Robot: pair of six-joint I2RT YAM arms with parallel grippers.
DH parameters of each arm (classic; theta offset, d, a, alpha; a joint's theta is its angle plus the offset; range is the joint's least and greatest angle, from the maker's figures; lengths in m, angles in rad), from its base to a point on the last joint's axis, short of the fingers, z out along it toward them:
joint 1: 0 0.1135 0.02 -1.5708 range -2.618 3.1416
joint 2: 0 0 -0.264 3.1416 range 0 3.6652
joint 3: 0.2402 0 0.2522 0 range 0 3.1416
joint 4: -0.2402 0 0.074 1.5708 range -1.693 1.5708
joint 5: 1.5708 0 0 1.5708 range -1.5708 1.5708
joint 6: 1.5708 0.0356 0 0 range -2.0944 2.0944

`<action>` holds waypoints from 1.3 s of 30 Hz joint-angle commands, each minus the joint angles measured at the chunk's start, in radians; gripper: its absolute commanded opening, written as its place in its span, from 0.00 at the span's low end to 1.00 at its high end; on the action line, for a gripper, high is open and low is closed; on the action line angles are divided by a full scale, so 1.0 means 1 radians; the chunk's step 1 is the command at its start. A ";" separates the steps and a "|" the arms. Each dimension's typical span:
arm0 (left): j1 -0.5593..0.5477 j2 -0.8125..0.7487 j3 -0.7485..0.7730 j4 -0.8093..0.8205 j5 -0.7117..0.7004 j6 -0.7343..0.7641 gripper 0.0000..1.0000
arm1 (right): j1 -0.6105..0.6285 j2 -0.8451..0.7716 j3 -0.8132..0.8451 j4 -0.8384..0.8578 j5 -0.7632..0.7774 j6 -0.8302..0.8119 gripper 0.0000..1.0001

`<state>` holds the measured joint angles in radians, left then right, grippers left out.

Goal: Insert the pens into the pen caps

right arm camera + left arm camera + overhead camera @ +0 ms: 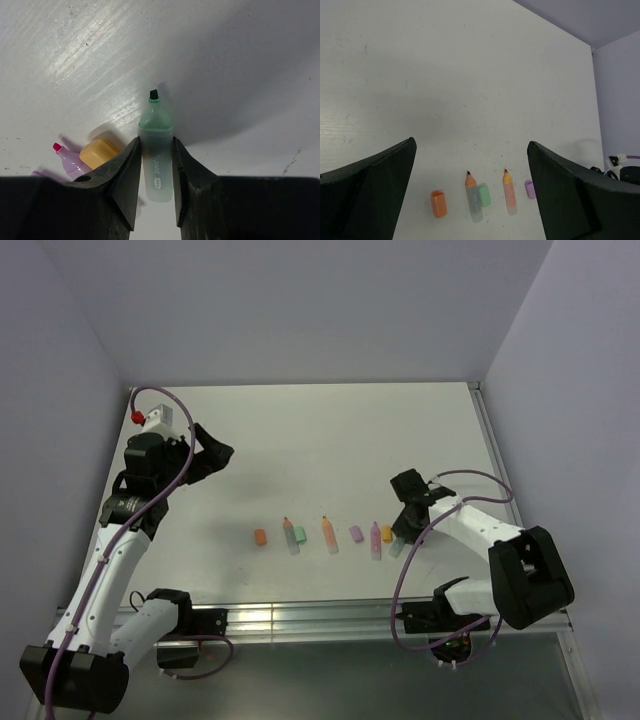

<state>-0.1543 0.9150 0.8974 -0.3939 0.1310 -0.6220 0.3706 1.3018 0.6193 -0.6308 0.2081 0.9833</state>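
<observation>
In the right wrist view my right gripper (156,145) is shut on the green pen (155,122), its fingers pressed to both sides of the pale barrel and the dark tip pointing away. The pen lies on the table. An orange cap (100,152) and the pink pen (68,158) lie just to its left. From above, the right gripper (403,532) is at the right end of the row. In the left wrist view lie an orange cap (438,203), an orange pen (473,197), the green cap (484,195), a second orange pen (509,192) and the purple cap (530,189). My left gripper (471,145) hangs open high above them.
The white table (330,440) has a metal rail along its right edge (492,450) and its near edge (300,618). Grey walls stand at the back and at both sides. The left arm (150,490) stands raised at the table's left side.
</observation>
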 commanded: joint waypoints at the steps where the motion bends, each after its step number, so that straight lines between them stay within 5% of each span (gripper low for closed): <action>1: -0.002 -0.001 -0.002 0.076 0.074 -0.019 0.99 | -0.007 -0.009 -0.041 0.025 0.031 -0.017 0.15; 6: -0.002 0.010 -0.012 0.107 0.150 -0.033 0.93 | -0.009 -0.125 -0.041 -0.012 0.050 -0.034 0.00; 19: 0.009 -0.010 -0.078 0.299 0.382 -0.145 0.99 | -0.004 -0.346 0.207 -0.159 0.021 -0.132 0.00; 24: 0.019 0.010 -0.112 0.385 0.502 -0.220 0.99 | 0.027 -0.277 0.337 -0.121 -0.018 -0.144 0.00; 30: 0.015 0.015 -0.137 0.512 0.579 -0.271 0.84 | 0.152 -0.113 0.551 -0.072 -0.027 -0.127 0.00; 39: -0.109 0.024 -0.198 0.619 0.498 -0.317 0.83 | 0.366 0.137 0.887 -0.067 -0.029 -0.109 0.00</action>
<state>-0.2382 0.9325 0.7170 0.1329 0.6460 -0.9131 0.7025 1.3994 1.3956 -0.7116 0.1726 0.8658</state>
